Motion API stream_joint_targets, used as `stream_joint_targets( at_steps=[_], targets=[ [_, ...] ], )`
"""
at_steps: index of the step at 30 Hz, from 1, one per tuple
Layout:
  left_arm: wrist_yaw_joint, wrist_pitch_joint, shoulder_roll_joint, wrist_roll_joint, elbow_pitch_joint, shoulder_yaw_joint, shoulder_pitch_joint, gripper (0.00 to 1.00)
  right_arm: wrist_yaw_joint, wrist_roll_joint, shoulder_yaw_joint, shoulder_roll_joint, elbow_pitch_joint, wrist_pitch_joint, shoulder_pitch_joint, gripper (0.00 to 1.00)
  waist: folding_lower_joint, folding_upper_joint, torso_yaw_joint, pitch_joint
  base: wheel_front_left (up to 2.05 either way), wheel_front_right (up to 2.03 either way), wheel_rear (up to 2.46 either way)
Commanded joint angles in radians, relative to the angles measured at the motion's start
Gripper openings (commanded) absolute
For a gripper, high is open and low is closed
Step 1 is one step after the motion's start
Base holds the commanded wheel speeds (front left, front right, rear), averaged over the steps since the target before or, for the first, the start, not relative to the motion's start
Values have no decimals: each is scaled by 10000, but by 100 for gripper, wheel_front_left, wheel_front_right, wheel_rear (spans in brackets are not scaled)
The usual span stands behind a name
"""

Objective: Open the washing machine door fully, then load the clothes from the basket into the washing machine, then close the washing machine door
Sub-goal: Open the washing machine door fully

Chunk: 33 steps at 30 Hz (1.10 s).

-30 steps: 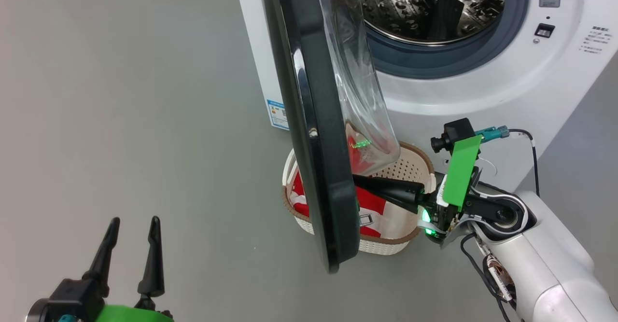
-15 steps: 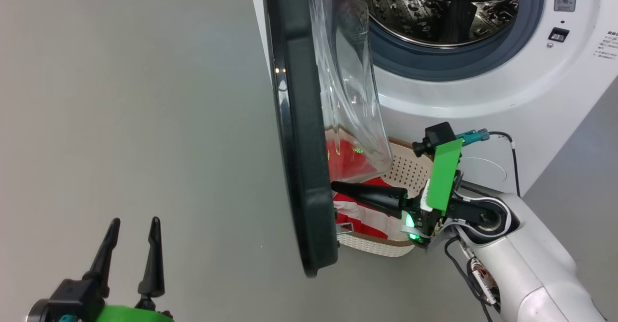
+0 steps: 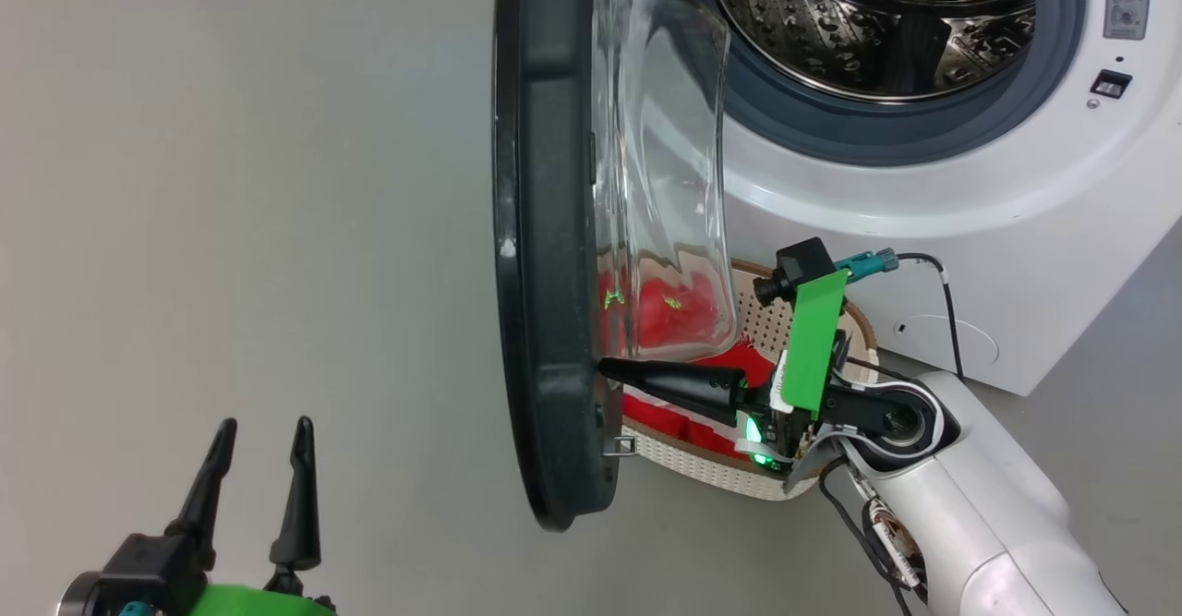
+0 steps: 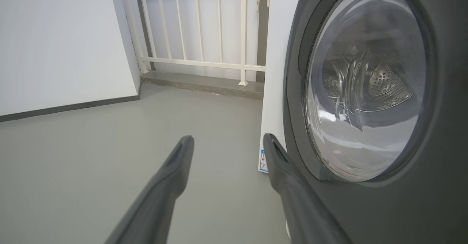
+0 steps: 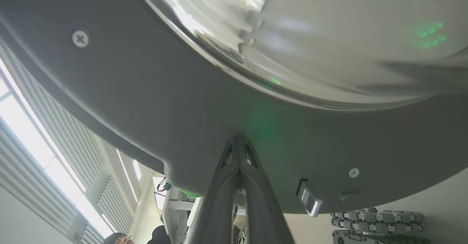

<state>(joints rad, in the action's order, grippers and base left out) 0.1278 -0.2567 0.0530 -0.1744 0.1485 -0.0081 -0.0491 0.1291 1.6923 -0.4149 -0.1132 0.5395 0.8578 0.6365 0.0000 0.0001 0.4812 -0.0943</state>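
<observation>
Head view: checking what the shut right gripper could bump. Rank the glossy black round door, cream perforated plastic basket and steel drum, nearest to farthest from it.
1. Glossy black round door: touched on its inner face by the right gripper, at the gripper's left.
2. Cream perforated plastic basket: on the floor just below the gripper.
3. Perforated steel drum: farthest, inside the machine, upper right.

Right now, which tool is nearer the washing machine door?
Right. The right tool touches the washing machine door on its inner face; the left tool hangs open, apart, outside it.
</observation>
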Motion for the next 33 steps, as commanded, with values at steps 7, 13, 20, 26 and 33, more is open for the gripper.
stream_joint_targets(
  at_steps=[7, 13, 20, 26, 33],
  targets=[
    [29, -51, 150, -32, -176, 264, -277, 100, 16, -103, -254, 508, -230, -75, 519, 0, 0, -1, 218, -24, 0, 0, 0],
    [29, -51, 139, -20, -180, 266, -261, 100, 16, -74, -356, 578, -235, -115, 566, 0, 0, -1, 301, -18, 0, 0, 0],
    [29, -51, 130, 17, -140, 267, -217, 100, 16, -26, -422, 608, -280, -129, 510, 0, 0, -1, 287, 94, 0, 0, 0],
    [29, -51, 214, 33, -142, 273, -209, 100, 16, -5, -393, 618, -291, -203, 444, 0, 0, -1, 188, 177, 0, 0, 0],
    [29, -51, 232, 49, -133, 313, -150, 100, 16, -123, -239, 596, -436, -270, 313, 5, 0, -1, 13, 323, 0, 0, 0]
  ],
)
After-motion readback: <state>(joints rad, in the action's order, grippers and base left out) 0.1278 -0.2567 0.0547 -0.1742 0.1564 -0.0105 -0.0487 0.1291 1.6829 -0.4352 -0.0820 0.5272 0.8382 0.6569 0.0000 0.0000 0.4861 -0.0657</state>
